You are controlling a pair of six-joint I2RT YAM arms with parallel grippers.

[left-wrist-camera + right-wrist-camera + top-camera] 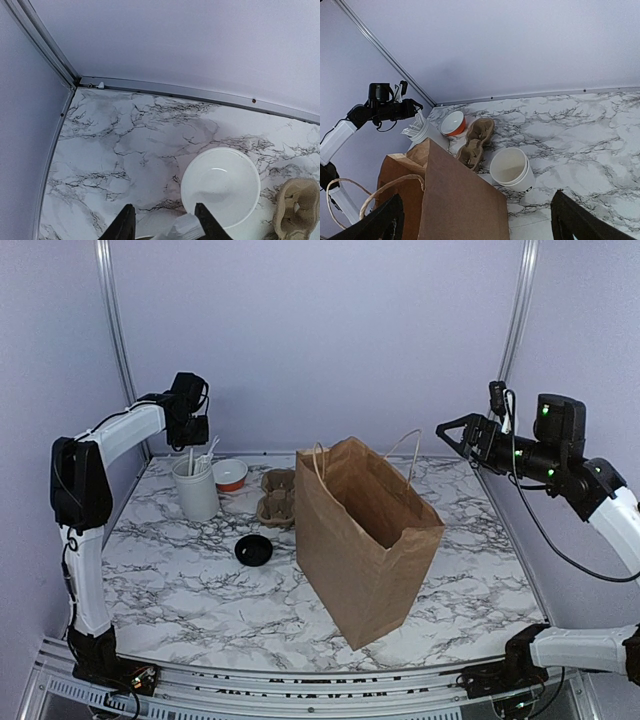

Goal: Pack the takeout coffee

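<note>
Hovering at the upper left of the top view, the left gripper (pixel 190 428) hangs over a white cylindrical holder (pixel 196 492) of white plastic utensils (pixel 204 454), jaws part-way together around one; whether it pinches, I cannot tell. The right gripper (pixel 455 435), upper right, is spread wide. A brown paper bag (pixel 365 540) stands mid-tabletop (pixel 180 585). The takeout coffee shows in the right wrist view.

Brown bag (pixel 362 558), black-veined white marble table (pixel 170 590)

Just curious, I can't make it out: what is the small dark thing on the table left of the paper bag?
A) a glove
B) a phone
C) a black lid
C: a round black lid lies loose beside the bag.
</note>
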